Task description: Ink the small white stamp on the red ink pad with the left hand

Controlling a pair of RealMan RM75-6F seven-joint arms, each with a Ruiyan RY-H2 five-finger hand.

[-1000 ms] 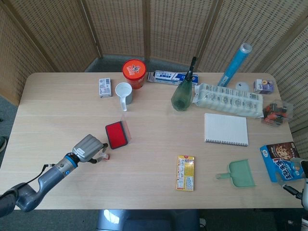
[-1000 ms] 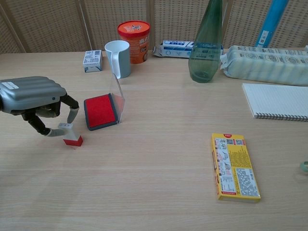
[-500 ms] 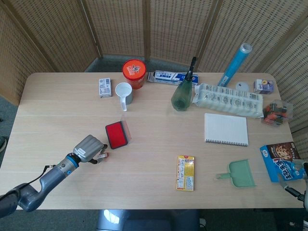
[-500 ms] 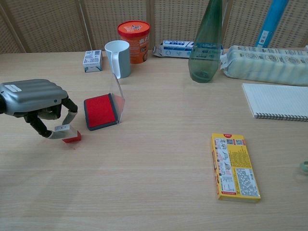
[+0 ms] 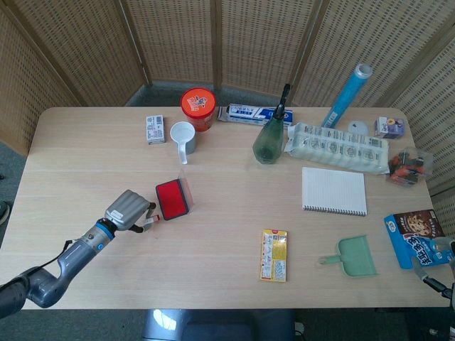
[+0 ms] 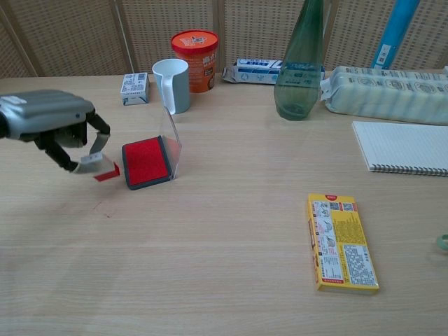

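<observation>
My left hand (image 6: 50, 122) (image 5: 126, 210) pinches the small white stamp (image 6: 97, 166) (image 5: 150, 223) and holds it tilted above the table, red base pointing right. The stamp hangs just left of the red ink pad (image 6: 145, 161) (image 5: 171, 199), apart from it. The pad lies open with its clear lid (image 6: 172, 145) standing up on its right side. A faint red mark (image 6: 102, 207) shows on the table below the hand. Only a sliver of my right hand (image 5: 442, 278) shows at the head view's lower right corner; its fingers are in view.
Behind the pad stand a white mug (image 6: 172, 85), an orange tub (image 6: 195, 50) and a small box (image 6: 134, 88). A green bottle (image 6: 299, 59), a notebook (image 6: 406, 146), a yellow packet (image 6: 341, 241) and a green dustpan (image 5: 353, 256) lie to the right.
My left hand has lifted the stamp off the table and carried it up and toward the ink pad. A faint red mark stays where the stamp stood.
</observation>
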